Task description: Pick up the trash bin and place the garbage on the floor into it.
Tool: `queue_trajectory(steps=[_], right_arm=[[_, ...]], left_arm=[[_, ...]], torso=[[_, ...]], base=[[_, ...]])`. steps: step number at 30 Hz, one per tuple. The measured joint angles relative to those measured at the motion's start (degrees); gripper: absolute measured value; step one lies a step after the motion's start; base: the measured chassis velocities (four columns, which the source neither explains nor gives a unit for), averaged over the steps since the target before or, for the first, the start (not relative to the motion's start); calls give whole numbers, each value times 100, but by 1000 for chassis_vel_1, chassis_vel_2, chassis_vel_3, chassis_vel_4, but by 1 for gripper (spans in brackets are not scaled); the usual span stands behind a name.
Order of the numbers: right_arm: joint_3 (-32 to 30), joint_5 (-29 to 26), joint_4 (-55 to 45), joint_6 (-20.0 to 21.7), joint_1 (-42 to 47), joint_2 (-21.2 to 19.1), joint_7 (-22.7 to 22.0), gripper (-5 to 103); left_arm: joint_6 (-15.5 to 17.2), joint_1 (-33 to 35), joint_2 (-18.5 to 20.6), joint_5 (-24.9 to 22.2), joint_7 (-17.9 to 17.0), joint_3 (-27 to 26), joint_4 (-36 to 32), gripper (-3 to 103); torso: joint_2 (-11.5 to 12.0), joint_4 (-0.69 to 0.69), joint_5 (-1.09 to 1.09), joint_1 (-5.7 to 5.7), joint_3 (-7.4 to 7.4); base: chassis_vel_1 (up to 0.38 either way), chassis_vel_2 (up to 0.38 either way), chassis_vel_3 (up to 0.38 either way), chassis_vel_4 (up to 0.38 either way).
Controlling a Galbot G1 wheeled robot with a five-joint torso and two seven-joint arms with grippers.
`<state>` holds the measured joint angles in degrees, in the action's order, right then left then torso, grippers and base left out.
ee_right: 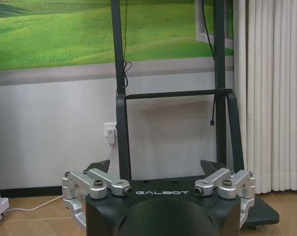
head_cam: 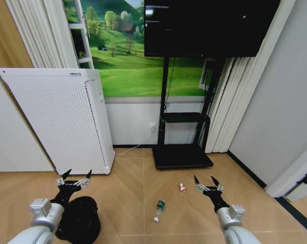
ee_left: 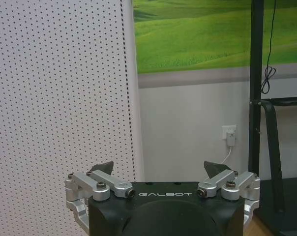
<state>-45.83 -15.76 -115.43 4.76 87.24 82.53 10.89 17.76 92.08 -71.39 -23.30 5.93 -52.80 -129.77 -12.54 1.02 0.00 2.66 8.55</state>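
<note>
Clearly the left hand [head_cam: 73, 177] is the nearer one: the trash bin [head_cam: 81, 218] stands on the floor [head_cam: 133, 183] just below and behind its spread fingers. The right hand [head_cam: 207, 182], also spread, hovers near the small red-and-white scrap [head_cam: 182, 188], with the green bottle [head_cam: 159, 207] lying lengthwise toward the robot between both hands. Wrist views face the white appliance [ee_left: 55, 98] and TV stand [ee_right: 173, 98], missing the litter.

Both arms reach forward, left gripper [head_cam: 75, 176] and right gripper [head_cam: 206, 180] jaws spread.
</note>
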Motion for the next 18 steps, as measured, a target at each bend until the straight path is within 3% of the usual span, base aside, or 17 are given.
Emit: queue_trajectory(steps=[18], right_arm=[[6,24,65,-5,35,16,0,100]], left_arm=[[-58,10,-53,88,39,9,50,100]], torso=[[421,0,0,-94,-327]], base=[[0,0,0,0]])
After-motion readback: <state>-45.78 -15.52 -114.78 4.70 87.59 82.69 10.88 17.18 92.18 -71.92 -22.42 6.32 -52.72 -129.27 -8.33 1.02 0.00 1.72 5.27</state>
